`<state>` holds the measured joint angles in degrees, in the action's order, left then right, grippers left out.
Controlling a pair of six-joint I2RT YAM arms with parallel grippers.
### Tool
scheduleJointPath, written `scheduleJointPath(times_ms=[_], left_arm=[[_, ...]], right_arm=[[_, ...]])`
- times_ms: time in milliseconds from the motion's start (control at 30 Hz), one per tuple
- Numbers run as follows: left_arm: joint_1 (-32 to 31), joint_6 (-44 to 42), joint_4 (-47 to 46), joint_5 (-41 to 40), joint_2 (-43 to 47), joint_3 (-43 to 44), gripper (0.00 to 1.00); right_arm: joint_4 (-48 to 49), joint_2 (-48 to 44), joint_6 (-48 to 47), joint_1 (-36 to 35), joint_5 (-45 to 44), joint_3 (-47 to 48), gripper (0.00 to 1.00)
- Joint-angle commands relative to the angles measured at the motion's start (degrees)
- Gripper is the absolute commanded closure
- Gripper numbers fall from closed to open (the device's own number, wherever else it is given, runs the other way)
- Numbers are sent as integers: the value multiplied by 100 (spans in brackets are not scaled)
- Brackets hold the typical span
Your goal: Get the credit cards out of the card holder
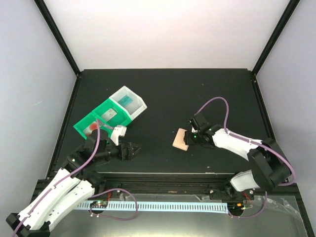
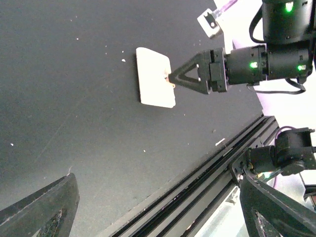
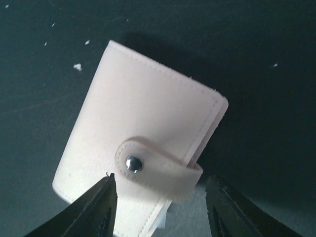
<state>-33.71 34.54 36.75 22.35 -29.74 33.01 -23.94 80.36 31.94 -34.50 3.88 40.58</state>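
Holder (image 1: 181, 138) lay snapped shut, center of top view. Right gripper (image 3: 159, 178) was half-open astride the strap (image 3: 163, 170), gripping nothing; left gripper (image 1: 134, 149) was wide, empty. Step looked like opening; next needed pinching strap, unsnapping.

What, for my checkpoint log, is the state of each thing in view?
card holder: closed, lying flat on the table.
strap: snapped shut.
credit cards: out of sight, inside the holder.
left gripper: open, empty.
right gripper: open, straddling the strap.
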Motion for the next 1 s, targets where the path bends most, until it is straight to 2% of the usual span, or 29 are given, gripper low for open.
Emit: scheduleJointPath(times_ms=[0,167,600,967], left_arm=[[-78,137,-128,42,-69,-112,10],[-152,185,-158,52,-194,-208,12],[-257,388,-356,23,-200,-410,15],[-282,689,-512,-1,-121,-591,17]], right_arm=[[472,261,270,123,-221,109,49],[568,538,234,213,-284,243,48],[1163,1000,-980,200,865,342,53],[1342,1303,-1517,48,1203,536,57]])
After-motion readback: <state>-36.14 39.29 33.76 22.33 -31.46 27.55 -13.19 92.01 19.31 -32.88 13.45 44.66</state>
